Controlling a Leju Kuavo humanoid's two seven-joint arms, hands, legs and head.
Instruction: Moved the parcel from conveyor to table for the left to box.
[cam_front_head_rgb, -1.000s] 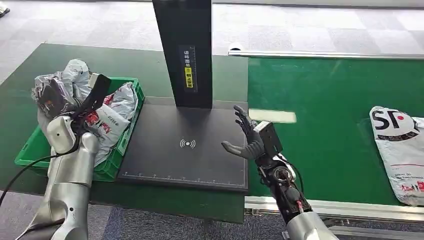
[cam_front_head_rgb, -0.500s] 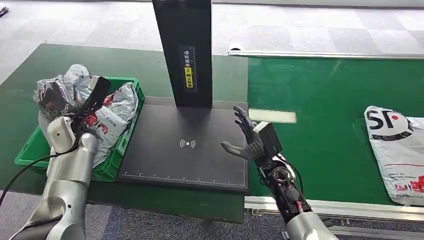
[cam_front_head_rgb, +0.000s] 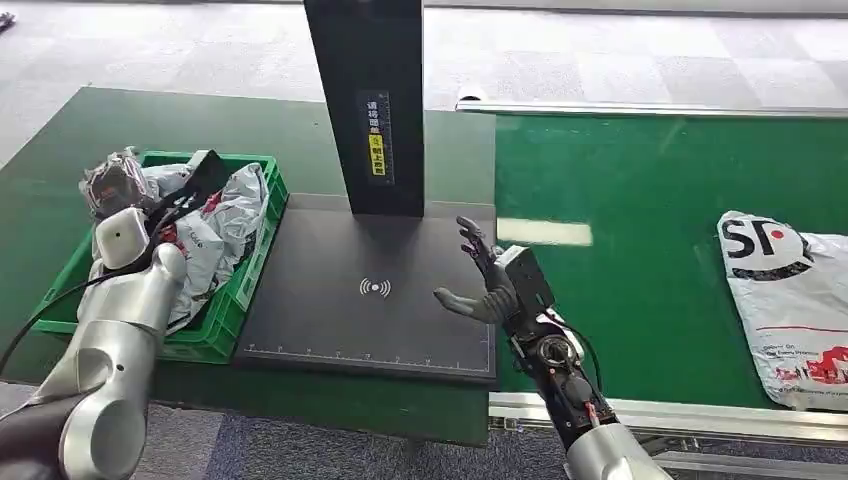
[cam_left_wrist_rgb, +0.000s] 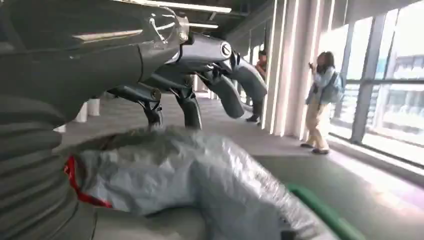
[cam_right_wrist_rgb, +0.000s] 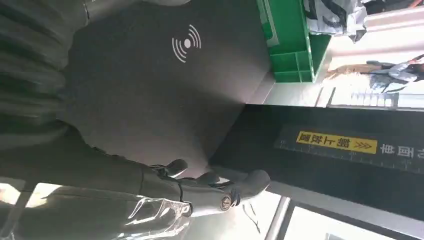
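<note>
A grey-white plastic parcel (cam_front_head_rgb: 790, 305) with a bold black logo and red print was seen lying flat on the green conveyor (cam_front_head_rgb: 640, 250), at the far right of the head view and partly cut by the picture's edge. Its film was creased and glossy. It was well apart from both robot hands.

The right robot hand (cam_front_head_rgb: 483, 278) was held with its fingers spread wide and nothing in it, above the right edge of the black scanner pad (cam_front_head_rgb: 340, 320), near the seam between pad and conveyor. In the right wrist view the dark fingers (cam_right_wrist_rgb: 210, 182) were seen apart over the pad, near the foot of the black post (cam_front_head_rgb: 368, 100).

The left robot hand (cam_front_head_rgb: 175, 205) was seen over the green crate (cam_front_head_rgb: 255, 265), which stood on the dark green bench (cam_front_head_rgb: 60, 160) just beside the pad's left edge. The crate was heaped with crumpled grey bags (cam_front_head_rgb: 215, 230). In the left wrist view the fingers (cam_left_wrist_rgb: 220, 85) were seen apart above a grey bag (cam_left_wrist_rgb: 190, 180), with nothing gripped.

Open belt was left between the parcel and the pad. The conveyor's near side was bounded by a metal rail (cam_front_head_rgb: 700, 420). 2 people (cam_left_wrist_rgb: 320, 100) were seen standing far off by a window.
</note>
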